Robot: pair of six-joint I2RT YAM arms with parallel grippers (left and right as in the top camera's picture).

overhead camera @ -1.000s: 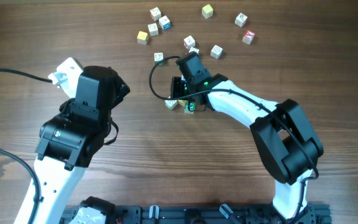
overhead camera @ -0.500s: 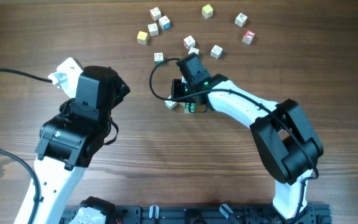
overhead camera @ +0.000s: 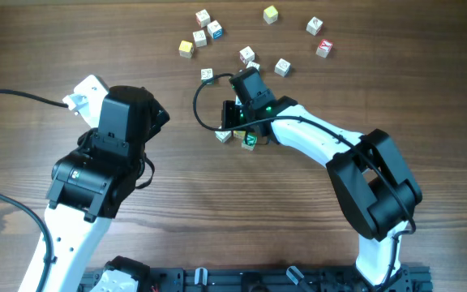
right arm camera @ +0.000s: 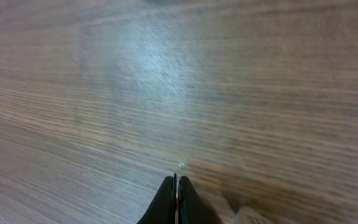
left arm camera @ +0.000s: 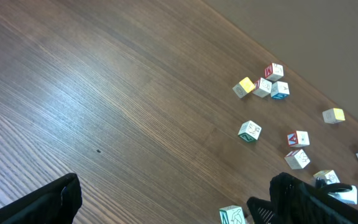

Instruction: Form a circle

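The dark wood-grain table (overhead camera: 396, 97) has most of its clutter toward 12 o'clock. The white-and-black right arm reaches in from 5 o'clock, and its right gripper (right arm camera: 176, 188) is down at the table's middle. Its two black fingers are pressed flat together with nothing between them, their tips just above bare wood.

The circle (overhead camera: 224, 135), a tight ring of small wooden letter cubes, lies right under that gripper, so most of it is hidden from above. One white cube (overhead camera: 221, 137) peeks out at the ring's 9 o'clock side, and a green cube (overhead camera: 249, 141) shows at about 5 o'clock. I cannot make out the other pieces or whether the ring is closed.

At 12 o'clock from the ring the loose letter cubes are scattered. Among them are a plain yellow cube (overhead camera: 271, 14), a red-marked cube (overhead camera: 323, 47), a blue-marked cube (overhead camera: 215, 30) and a second yellow cube (overhead camera: 186, 49). A black cable (overhead camera: 197, 105) loops out at the gripper's 9 o'clock.

The left gripper (left arm camera: 173, 202) hangs well apart at 9 o'clock, its fingers spread as wide as they go, gripping nothing.
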